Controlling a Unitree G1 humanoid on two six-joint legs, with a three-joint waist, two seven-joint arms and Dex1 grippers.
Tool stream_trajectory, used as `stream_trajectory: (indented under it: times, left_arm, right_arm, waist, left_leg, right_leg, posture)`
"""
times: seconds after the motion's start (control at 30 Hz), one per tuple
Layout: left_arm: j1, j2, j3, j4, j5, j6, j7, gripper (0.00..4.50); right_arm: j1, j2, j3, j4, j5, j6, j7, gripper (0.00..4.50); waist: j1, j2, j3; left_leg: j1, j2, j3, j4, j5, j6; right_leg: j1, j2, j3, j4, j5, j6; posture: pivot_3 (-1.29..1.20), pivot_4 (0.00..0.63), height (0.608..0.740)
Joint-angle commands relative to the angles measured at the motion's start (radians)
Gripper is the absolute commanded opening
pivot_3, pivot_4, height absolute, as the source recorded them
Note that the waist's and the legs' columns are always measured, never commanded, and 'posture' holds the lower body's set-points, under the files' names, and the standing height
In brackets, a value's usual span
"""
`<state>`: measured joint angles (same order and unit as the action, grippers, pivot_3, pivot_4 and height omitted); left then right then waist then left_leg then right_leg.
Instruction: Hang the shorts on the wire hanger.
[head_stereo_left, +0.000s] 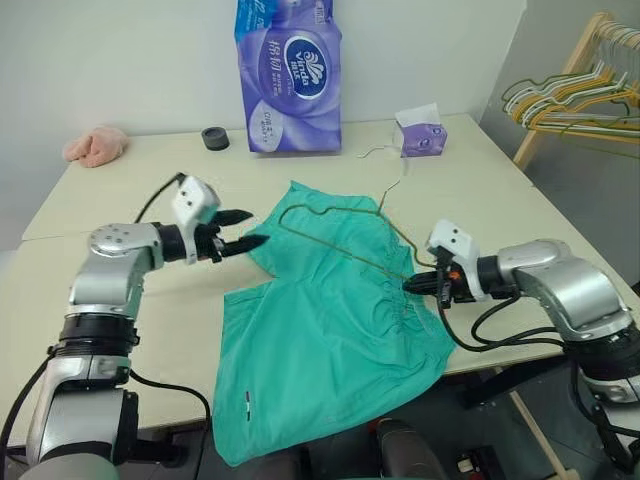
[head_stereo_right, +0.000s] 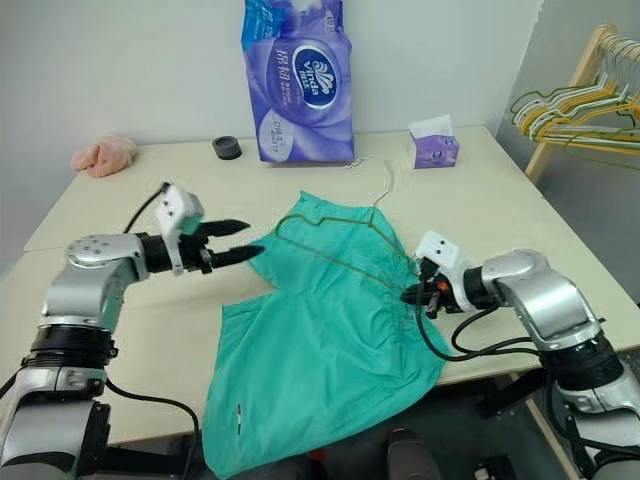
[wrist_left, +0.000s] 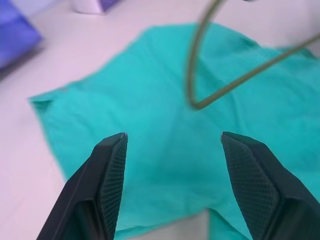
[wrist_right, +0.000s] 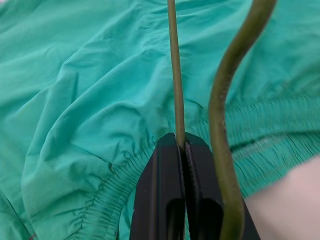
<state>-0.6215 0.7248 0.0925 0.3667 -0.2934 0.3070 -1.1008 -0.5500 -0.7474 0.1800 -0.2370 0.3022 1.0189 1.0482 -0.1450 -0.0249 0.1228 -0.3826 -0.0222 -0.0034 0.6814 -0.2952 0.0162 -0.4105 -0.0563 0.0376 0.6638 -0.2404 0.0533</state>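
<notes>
Shorts (head_stereo_left: 330, 330) spread across lower centre of table, hem over near edge. My right gripper (head_stereo_left: 412, 285) pinches wire hanger (head_stereo_left: 340, 235) held above them, mid frame. My left gripper (head_stereo_left: 245, 230), jaws apart, empty, centre-left. Nothing hung yet; threading remains imo.

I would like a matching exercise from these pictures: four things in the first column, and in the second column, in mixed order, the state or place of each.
Column one:
1. left gripper
2. right gripper
3. teal-green cloth shorts
4. pink cloth lump

Column two:
A. lies at the table's far left corner
B. shut on the thin olive-green wire hanger
C. open, holding nothing
D. spread on the table, one part hanging over the near edge

Pairs: 1-C, 2-B, 3-D, 4-A
</notes>
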Motion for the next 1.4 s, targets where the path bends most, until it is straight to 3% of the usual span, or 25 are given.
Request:
stream_trajectory:
  times: [0.03, 0.2, 0.67, 0.87, 1.23, 1.4]
  left_arm:
    - [0.051, 0.029, 0.046, -0.093, -0.097, 0.107, -0.054, 3.14]
    - [0.155, 0.069, 0.009, -0.237, -0.156, 0.210, -0.146, 3.14]
    - [0.120, 0.060, -0.050, -0.233, -0.137, 0.212, -0.160, 3.14]
    - [0.121, 0.059, -0.065, -0.226, -0.127, 0.191, -0.164, 3.14]
    - [0.144, 0.065, -0.058, -0.226, -0.112, 0.164, -0.158, 3.14]
    - [0.159, 0.071, -0.050, -0.230, -0.110, 0.157, -0.152, 3.14]
  right_arm:
    - [0.084, -0.061, -0.134, -0.056, 0.058, 0.068, -0.031, 0.00]
    - [0.252, -0.105, -0.278, -0.122, 0.128, 0.160, -0.077, 0.00]
    - [0.649, -0.215, -0.545, -0.189, 0.236, 0.253, -0.113, 0.00]
    - [0.676, -0.251, -0.546, -0.193, 0.276, 0.251, -0.101, 0.00]
    - [0.475, -0.217, -0.361, -0.082, 0.305, 0.240, -0.148, 0.00]
    - [0.460, -0.250, -0.327, -0.047, 0.312, 0.229, -0.134, 0.00]
  waist:
    - [0.000, 0.000, 0.000]
    - [0.000, 0.000, 0.000]
    - [-0.011, -0.001, -0.001]
    - [-0.027, -0.001, -0.001]
    - [-0.046, -0.001, -0.001]
    - [-0.045, -0.001, -0.001]
  left_leg:
    - [0.000, 0.000, 0.000, 0.000, 0.000, 0.000]
    - [-0.001, 0.000, 0.001, 0.000, 0.000, 0.000]
    - [0.003, 0.000, 0.003, 0.000, 0.000, 0.001]
    - [0.002, 0.000, 0.003, -0.001, 0.000, 0.001]
    - [0.002, 0.000, 0.003, -0.001, 0.000, 0.001]
    - [0.002, 0.000, 0.003, -0.001, 0.000, 0.001]
  right_leg:
    - [0.000, 0.000, 0.000, 0.000, 0.000, 0.000]
    - [0.000, -0.001, 0.001, -0.001, 0.000, 0.000]
    - [0.004, 0.003, 0.001, -0.001, -0.001, 0.001]
    - [0.004, 0.004, 0.001, -0.001, -0.001, 0.001]
    - [0.004, 0.003, 0.001, -0.002, -0.001, 0.001]
    - [0.004, 0.003, 0.001, -0.002, -0.001, 0.001]
  posture:
    - [-0.22, 0.076, 0.740]
    - [-0.24, 0.084, 0.740]
    - [-0.29, 0.088, 0.740]
    - [-0.29, 0.086, 0.740]
    - [-0.26, 0.080, 0.740]
    - [-0.25, 0.080, 0.740]
